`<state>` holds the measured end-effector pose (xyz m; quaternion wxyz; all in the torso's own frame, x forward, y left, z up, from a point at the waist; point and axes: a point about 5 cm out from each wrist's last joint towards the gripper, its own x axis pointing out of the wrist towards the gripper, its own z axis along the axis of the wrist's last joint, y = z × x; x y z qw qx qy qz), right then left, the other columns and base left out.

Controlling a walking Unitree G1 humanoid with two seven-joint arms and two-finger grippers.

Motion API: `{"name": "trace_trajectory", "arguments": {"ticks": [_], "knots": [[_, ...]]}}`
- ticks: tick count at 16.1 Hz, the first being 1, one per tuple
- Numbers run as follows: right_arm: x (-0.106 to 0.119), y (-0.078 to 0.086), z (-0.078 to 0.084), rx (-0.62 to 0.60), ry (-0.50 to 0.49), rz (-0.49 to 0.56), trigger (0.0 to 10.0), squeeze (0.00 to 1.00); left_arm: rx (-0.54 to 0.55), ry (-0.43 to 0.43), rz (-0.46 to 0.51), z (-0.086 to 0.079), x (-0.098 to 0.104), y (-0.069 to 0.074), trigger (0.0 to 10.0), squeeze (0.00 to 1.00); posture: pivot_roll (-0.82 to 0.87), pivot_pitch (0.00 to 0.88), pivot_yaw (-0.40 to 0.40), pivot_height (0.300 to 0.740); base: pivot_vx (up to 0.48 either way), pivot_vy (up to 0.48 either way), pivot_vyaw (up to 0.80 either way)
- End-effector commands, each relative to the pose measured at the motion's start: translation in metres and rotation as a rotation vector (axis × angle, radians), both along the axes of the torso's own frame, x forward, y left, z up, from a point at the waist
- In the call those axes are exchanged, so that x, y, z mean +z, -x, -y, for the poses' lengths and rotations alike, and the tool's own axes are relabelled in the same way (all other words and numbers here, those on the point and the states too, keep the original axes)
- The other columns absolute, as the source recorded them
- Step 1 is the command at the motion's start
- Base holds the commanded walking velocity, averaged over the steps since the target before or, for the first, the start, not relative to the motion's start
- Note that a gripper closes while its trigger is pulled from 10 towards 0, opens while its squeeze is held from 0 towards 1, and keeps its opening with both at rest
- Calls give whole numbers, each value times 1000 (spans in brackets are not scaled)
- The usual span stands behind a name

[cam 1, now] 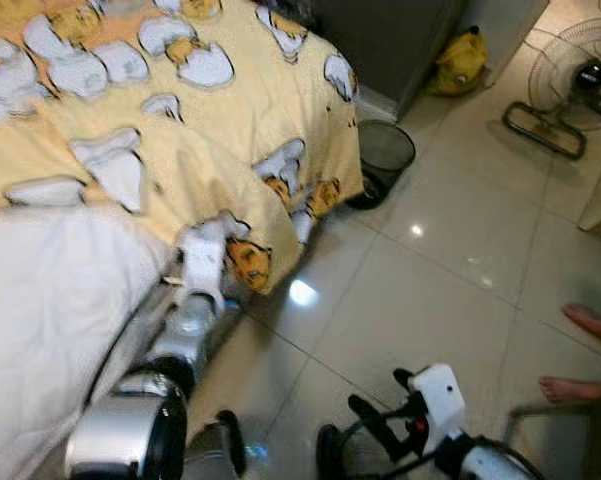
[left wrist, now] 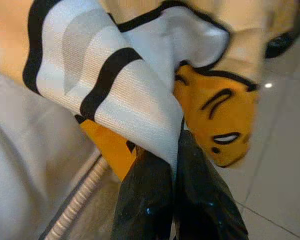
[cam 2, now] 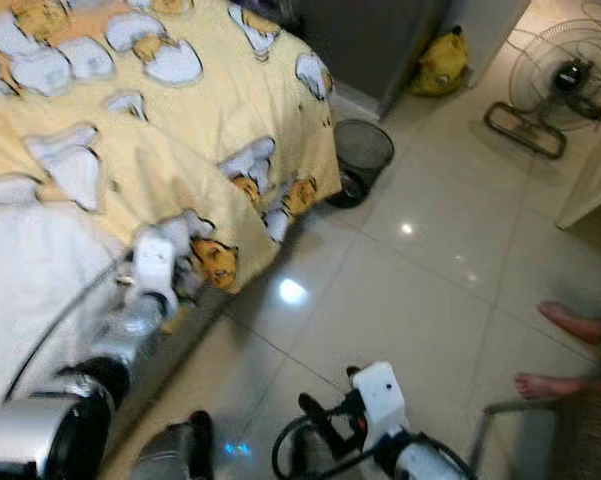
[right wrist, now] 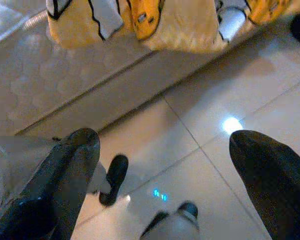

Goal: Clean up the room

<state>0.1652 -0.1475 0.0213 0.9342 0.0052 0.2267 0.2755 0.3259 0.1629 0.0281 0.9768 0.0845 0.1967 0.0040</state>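
The left gripper (left wrist: 177, 165) pinches the hanging corner of the yellow blanket (cam 1: 230, 130): in the left wrist view both black fingers (left wrist: 145, 200) are pressed together on a fold of white cloth with black lines, with an orange cartoon patch just beside them. From the head views the left arm reaches forward along the side of the bed (cam 1: 50, 300), and its white wrist meets the blanket's lower edge where the cloth droops over the mattress side. The blanket covers the far part of the bed; the near part shows white sheet.

The right gripper (right wrist: 164, 165) hangs low over the tiled floor (cam 1: 430, 280), fingers spread wide and holding nothing. In the right wrist view the bed's pale base and the blanket's hem lie ahead of it, well apart from the fingertips (right wrist: 85, 145).

Past the bed corner a black mesh bin (cam 1: 383, 160) stands on the floor, touching or nearly touching the blanket's hanging edge. Behind it are a grey cabinet (cam 1: 390, 40) and a yellow bag (cam 1: 458, 62) at its foot. A floor fan (cam 1: 570, 85) lies near the far right. A person's bare feet (cam 1: 590, 350) rest on the tiles at the right edge. Between bed, bin and feet the floor is open tile with bright light spots.
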Motion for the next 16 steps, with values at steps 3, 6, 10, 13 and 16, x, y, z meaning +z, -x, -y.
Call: {"name": "trace_trajectory", "arguments": {"ticks": [3,6,10,13,16], "knots": [[6,-26,4,-54,-7,72,10000,0,-150,41,86,7,4,2,0,0,-100,0,-6,740,0,0,0],[-3,-43,6,-112,-23,82,10000,0,-243,74,116,7,-2,15,157,0,-50,0,34,740,0,0,0],[-4,-66,-3,-107,-36,114,10000,0,-296,54,48,19,-18,28,10000,0,-36,0,31,740,-101,0,0],[-2,-72,2,-102,-29,134,10000,0,-274,81,50,20,-17,28,10000,0,-43,0,19,740,-476,0,0],[-4,-71,8,-101,-19,130,10000,0,-370,63,30,34,-25,38,10000,0,-53,0,13,740,-159,0,0]]}}
